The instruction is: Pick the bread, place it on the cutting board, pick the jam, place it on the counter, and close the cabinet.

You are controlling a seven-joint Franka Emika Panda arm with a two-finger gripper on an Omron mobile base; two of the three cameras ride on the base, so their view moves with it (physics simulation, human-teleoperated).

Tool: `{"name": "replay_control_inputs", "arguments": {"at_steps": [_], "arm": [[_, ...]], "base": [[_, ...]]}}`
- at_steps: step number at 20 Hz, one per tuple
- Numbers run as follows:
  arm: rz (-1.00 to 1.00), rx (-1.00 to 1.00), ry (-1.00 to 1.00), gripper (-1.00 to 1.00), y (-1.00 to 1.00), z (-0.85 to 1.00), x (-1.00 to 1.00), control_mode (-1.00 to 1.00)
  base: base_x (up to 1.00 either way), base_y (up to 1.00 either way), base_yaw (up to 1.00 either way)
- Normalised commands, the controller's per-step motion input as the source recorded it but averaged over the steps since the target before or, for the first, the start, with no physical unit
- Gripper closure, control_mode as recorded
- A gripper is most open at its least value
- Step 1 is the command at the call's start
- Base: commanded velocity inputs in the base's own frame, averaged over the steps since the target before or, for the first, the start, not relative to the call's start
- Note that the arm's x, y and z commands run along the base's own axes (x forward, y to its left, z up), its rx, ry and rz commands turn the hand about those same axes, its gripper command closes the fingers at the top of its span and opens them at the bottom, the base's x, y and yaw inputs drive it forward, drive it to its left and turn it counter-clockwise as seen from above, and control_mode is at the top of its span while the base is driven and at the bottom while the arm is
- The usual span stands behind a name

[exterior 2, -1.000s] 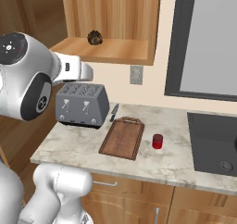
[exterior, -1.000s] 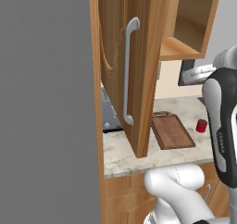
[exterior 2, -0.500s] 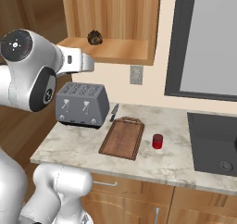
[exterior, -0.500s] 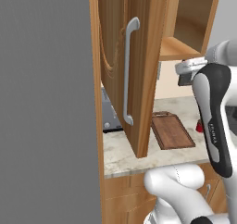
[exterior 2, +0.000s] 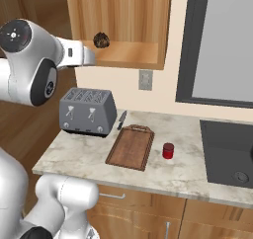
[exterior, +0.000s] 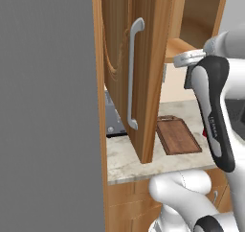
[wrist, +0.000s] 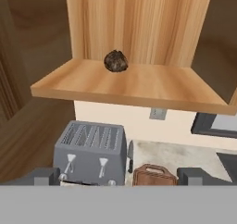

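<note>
Dark brown and rough-crusted, the bread (wrist: 116, 61) is seen at twelve o'clock in the hand view, sitting on the smooth, light wooden shelf of the open cabinet (wrist: 134, 86). The gripper (wrist: 118, 176), its jaws spread wide and empty, is best carried level and straight in, probably closing gently round the roundish lump. The flat, rimmed cutting board (exterior 2: 130, 147) lies on the marbled counter (exterior 2: 74, 156), the small red jam (exterior 2: 168, 150) at its three o'clock.

At the top of the right base view, the open cabinet (exterior 2: 129, 55) carries the bread (exterior 2: 101, 40) alone on its shelf. Lower in the frame, the counter (exterior 2: 183, 171) bears a grey toaster (exterior 2: 88, 111) at left, a knife (exterior 2: 121, 120) beside it, the cutting board (exterior 2: 130, 147) at centre, and the jam (exterior 2: 168, 150) just right of the board.
</note>
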Motion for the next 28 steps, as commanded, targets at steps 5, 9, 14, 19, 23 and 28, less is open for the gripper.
{"name": "replay_control_inputs", "arguments": {"at_steps": [5,9,14,19,23,28], "arm": [[0.02,0.0,0.0,-1.0,0.17,0.0,0.31,-1.0],[0.05,0.0,0.0,-1.0,0.0,-0.03,0.37,-1.0],[0.05,0.0,0.0,-1.0,0.0,-0.01,0.37,-1.0],[0.05,0.0,0.0,-1.0,0.02,-0.09,0.44,-1.0],[0.05,0.0,0.0,-1.0,0.01,-0.14,0.46,-1.0],[0.05,0.0,0.0,-1.0,0.0,-0.16,0.47,-1.0]], "base": [[0.0,0.0,0.0],[0.0,0.0,0.0],[0.0,0.0,0.0],[0.0,0.0,0.0],[0.0,0.0,0.0],[0.0,0.0,0.0]]}}
